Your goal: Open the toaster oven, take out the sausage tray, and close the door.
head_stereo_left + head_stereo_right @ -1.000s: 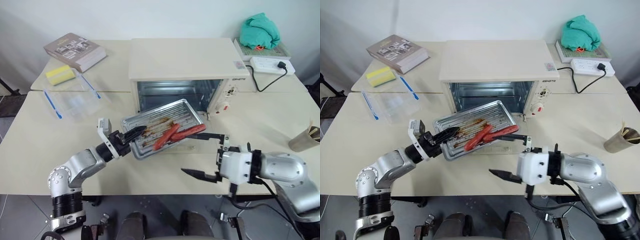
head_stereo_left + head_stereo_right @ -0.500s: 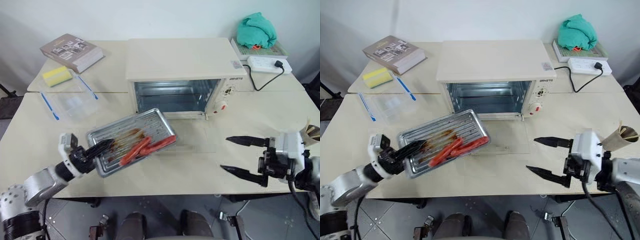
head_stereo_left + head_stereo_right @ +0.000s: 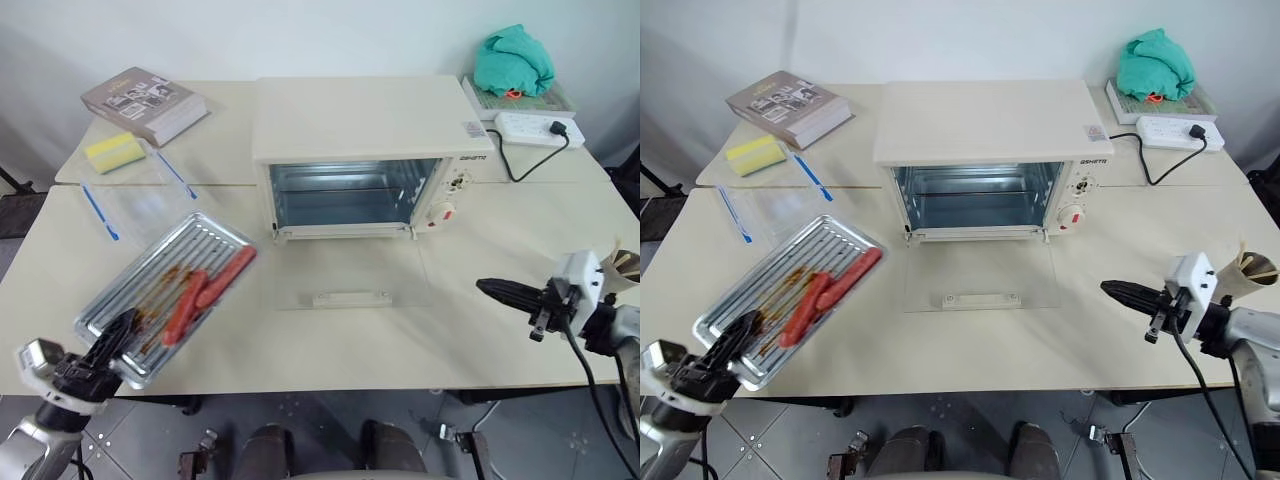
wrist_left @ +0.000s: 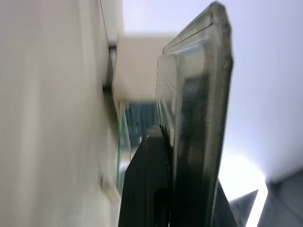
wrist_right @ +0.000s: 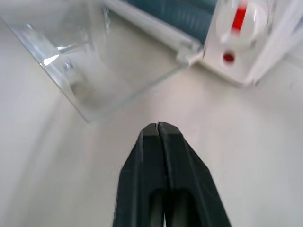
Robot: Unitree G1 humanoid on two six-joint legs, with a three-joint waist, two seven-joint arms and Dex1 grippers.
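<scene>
Cream counter (image 3: 350,345) surface carries the work, with a white wall behind. Sausage tray (image 3: 165,295) is out of the oven, at the near left corner of the counter, with two red sausages (image 3: 205,291) lying on its ridged bottom. The left gripper (image 3: 112,338) has its fingers clamped on the tray's near edge. Whether the tray rests on the counter or hangs just above it cannot be determined.

Toaster oven (image 3: 365,155) stands at centre with its cavity empty. The door (image 3: 350,280) lies folded down flat on the counter, handle toward the robot.

Right gripper (image 3: 490,288) hovers over the counter, right of the door and apart from it, fingers pressed together and holding nothing.

Step in hand, by judgement: setting down the tray. The next move calls for getting under the door's front edge and swinging it up shut.
</scene>
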